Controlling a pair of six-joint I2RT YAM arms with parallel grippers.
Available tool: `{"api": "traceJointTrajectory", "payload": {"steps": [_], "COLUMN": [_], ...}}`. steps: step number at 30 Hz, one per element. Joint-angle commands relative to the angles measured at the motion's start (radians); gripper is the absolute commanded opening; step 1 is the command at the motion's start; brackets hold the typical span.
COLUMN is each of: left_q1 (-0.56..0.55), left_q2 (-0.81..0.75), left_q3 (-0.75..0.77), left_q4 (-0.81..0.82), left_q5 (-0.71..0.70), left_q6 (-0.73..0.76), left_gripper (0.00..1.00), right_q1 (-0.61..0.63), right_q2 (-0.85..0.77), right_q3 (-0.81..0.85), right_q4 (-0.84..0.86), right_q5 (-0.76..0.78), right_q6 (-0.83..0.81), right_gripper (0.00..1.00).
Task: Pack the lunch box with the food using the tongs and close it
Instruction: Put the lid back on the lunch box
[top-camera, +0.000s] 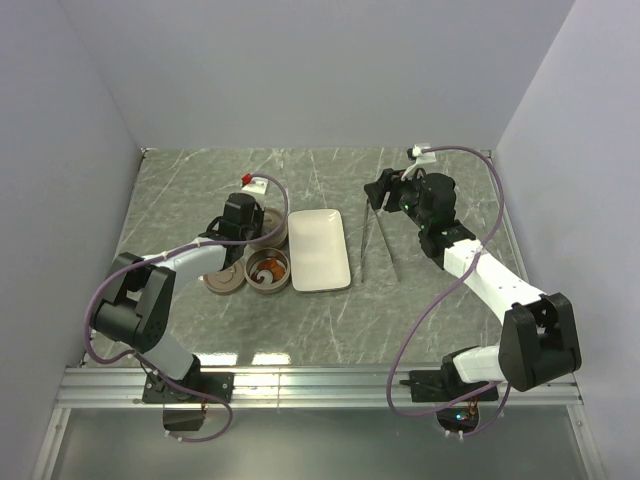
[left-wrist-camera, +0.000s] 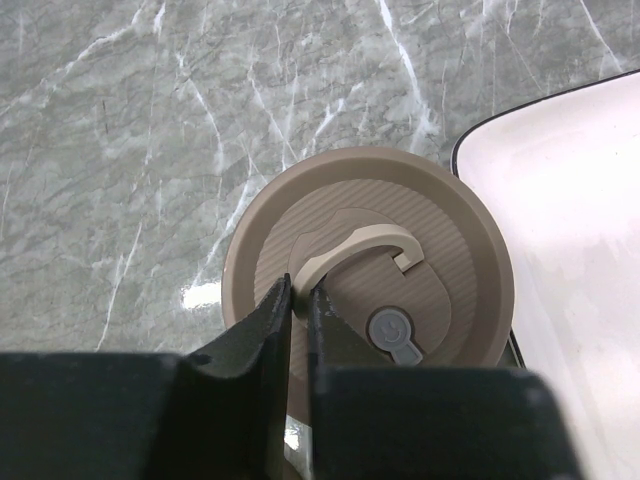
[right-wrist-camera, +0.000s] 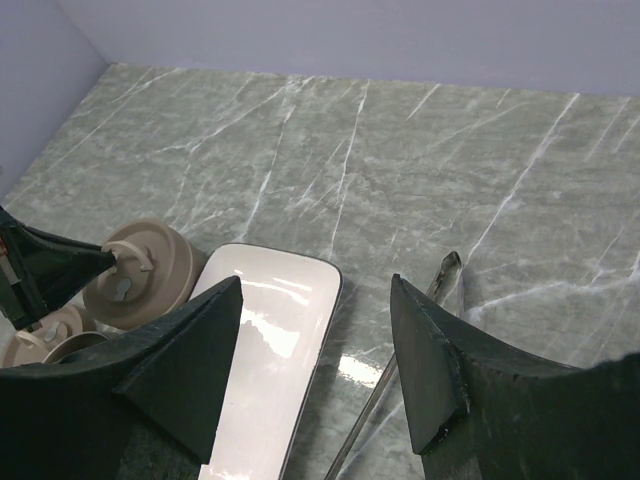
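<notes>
Pinching the arched handle of the flat round brownish-grey lid (left-wrist-camera: 440, 250), the left gripper (left-wrist-camera: 300, 290) has its fingers (left-wrist-camera: 262, 335) nearly together. The lid caps the far round metal tin (right-wrist-camera: 175, 300), just beside the white rectangular tray (left-wrist-camera: 570, 250). The nearer tin (top-camera: 268, 291) stands open, with orange food (top-camera: 268, 268) inside. The long slim dark tongs (top-camera: 377, 245) lie right of the tray, long axis far-to-near, joined end far. The right gripper (right-wrist-camera: 316, 282) hangs spread and empty by that end.

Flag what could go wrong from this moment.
The left gripper grips only the end of the lid's thin handle; the lid could slip or tilt if lifted. It sits close beside the white tray, so a swing may knock that. The tongs lie flat on the table, awkward for the open right gripper to pinch.
</notes>
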Motion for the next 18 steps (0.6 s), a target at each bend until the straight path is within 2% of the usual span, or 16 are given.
{"api": "traceJointTrajectory", "payload": {"steps": [1, 4, 7, 14, 18], "left_q1": [-0.012, -0.014, -0.018, -0.038, -0.054], "left_q2": [-0.03, -0.054, -0.07, -0.145, -0.249], "left_q3": [0.008, -0.012, -0.023, -0.072, -0.124], "left_q4": [0.009, 0.035, 0.049, 0.089, 0.098], "left_q5": [0.009, 0.011, 0.003, -0.032, -0.138], "left_q6": [-0.025, -0.018, -0.014, -0.014, -0.039], "left_gripper": [0.19, 0.39, 0.45, 0.49, 0.5], "right_q1": [-0.003, -0.003, -0.003, -0.005, -0.003], "right_q2": [-0.026, -0.023, -0.02, -0.02, -0.022], "right_q3": [-0.006, -0.006, -0.003, -0.004, -0.004], "right_q4": [0.019, 0.017, 0.016, 0.014, 0.014], "right_q5": [0.005, 0.006, 0.008, 0.008, 0.011], "right_q6": [-0.001, -0.003, -0.003, -0.006, -0.007], "right_gripper": [0.68, 0.68, 0.68, 0.68, 0.68]}}
